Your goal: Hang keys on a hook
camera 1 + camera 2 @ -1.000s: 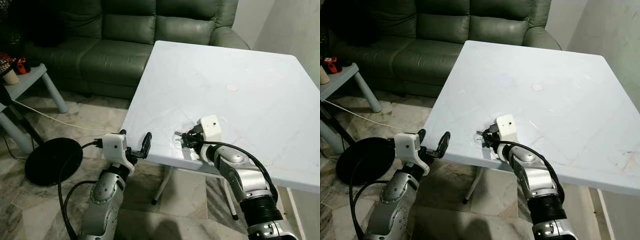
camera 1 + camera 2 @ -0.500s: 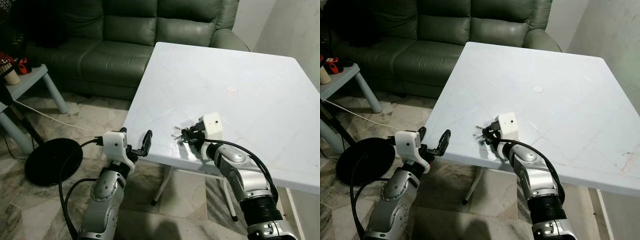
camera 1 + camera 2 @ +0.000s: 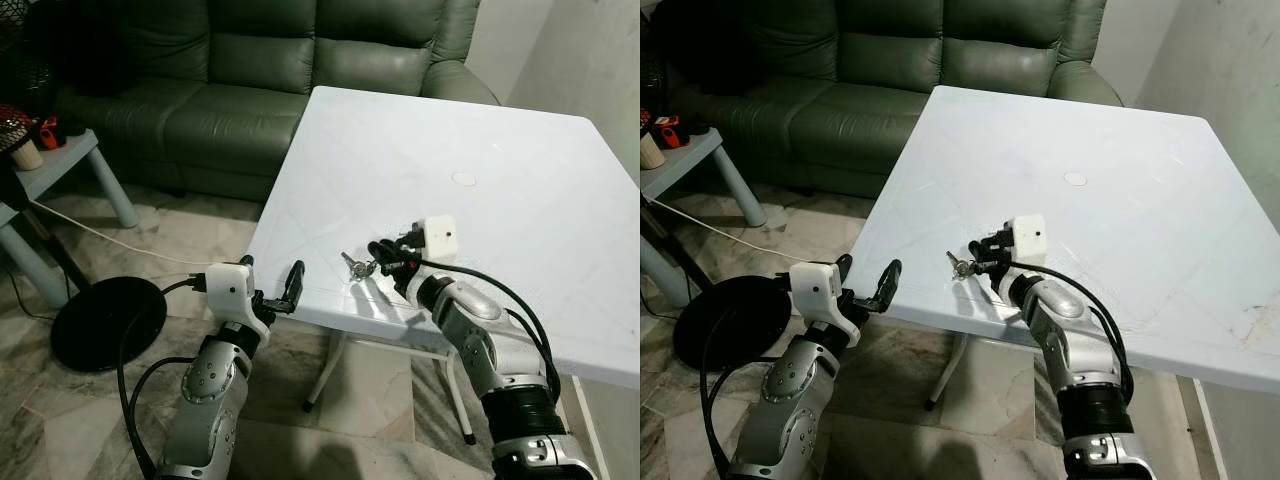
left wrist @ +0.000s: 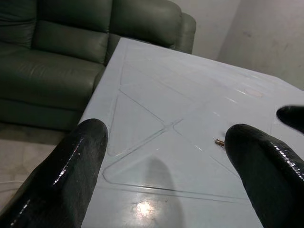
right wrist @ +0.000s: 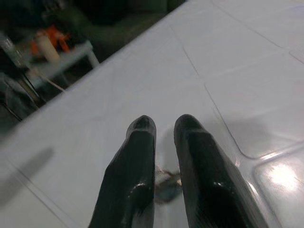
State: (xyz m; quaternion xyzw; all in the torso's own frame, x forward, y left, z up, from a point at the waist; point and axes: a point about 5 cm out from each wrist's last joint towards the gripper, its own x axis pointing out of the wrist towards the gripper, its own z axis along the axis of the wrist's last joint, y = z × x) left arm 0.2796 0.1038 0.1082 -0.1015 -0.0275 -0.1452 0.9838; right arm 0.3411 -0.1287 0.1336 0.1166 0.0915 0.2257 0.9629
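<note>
Gripping: the right pincer [image 3: 380,262] has its fingers nearly together on the keys [image 3: 354,265]; the right wrist view shows a narrow gap with the metal caught low between them.
Keys: at the tabletop's [image 3: 520,180] near edge, about 7 o'clock from its middle, jutting toward 9 o'clock from the fingertips; whether they are clear of the surface I cannot tell.
Doing it well: judging by that low, shallow hold, keep the squeeze firm and raise slowly, so the ring does not slip out or swing.
Left pincer [image 3: 270,290]: spread wide and holding nothing, just off the tabletop's near edge, at 9 o'clock from the keys.
Hook: none to be seen, so the carry likely means turning away first.
Tabletop: white, glossy, with moulded lines and a small round mark [image 3: 464,178] toward 12 o'clock.
Room: green sofa [image 3: 250,70] at 11 o'clock, grey side table [image 3: 60,165] and black round base [image 3: 105,320] at 9 o'clock, marble floor [image 3: 60,420].
</note>
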